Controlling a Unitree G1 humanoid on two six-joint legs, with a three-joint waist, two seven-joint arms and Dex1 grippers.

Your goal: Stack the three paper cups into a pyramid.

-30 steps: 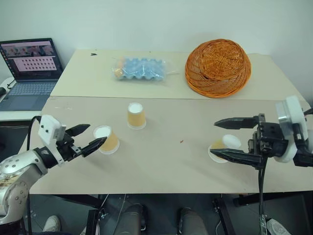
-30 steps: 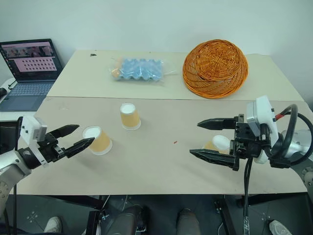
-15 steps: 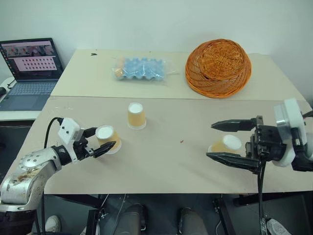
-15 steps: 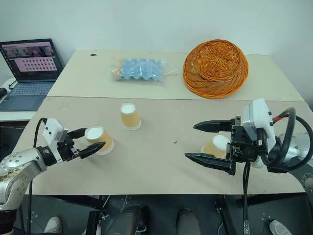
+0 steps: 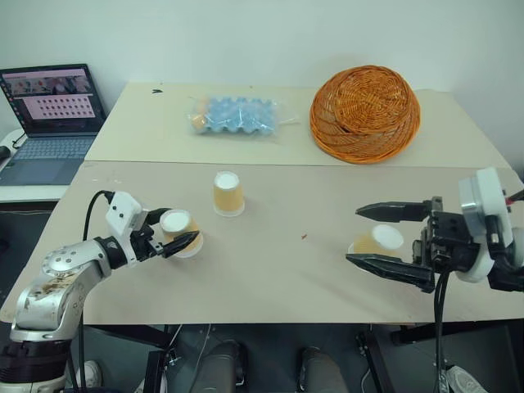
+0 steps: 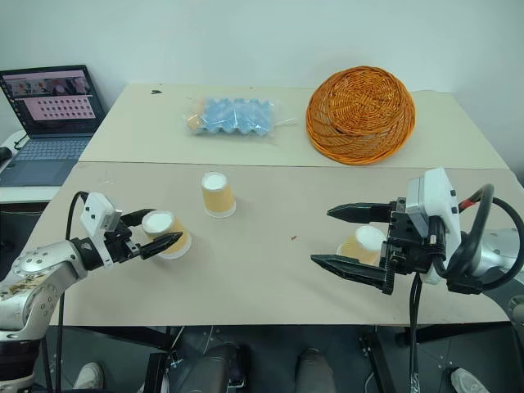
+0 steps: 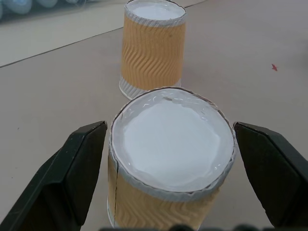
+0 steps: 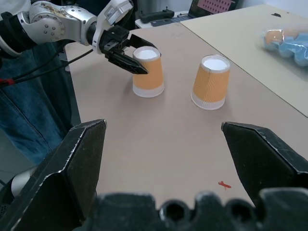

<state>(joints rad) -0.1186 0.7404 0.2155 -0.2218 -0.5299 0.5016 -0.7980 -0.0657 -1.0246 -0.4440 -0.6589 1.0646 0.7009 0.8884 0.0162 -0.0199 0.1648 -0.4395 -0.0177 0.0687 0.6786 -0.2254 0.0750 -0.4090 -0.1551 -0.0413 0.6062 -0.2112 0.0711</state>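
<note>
Three tan-orange paper cups stand upside down on the front table, apart from one another. The left cup (image 5: 180, 232) sits between the fingers of my left gripper (image 5: 182, 230), which is still open around it just under the white base (image 7: 171, 139); it rests on the table. Behind and to its right stands the middle cup (image 5: 228, 193), also in the left wrist view (image 7: 154, 48). At the right, my right gripper (image 5: 353, 236) is wide open, and the right cup (image 5: 378, 239) shows between its spread fingers without being gripped.
On the back table are an overturned wicker basket (image 5: 364, 110) at the right and a bagged blue egg tray (image 5: 236, 115) in the middle. An open laptop (image 5: 51, 115) sits on a side table at the far left. Bare tabletop (image 5: 286, 270) lies between the two grippers.
My left gripper came in around the left cup and its fingers began to close on the cup's sides. The cup shifted slightly to the right. The right gripper kept still and open.
</note>
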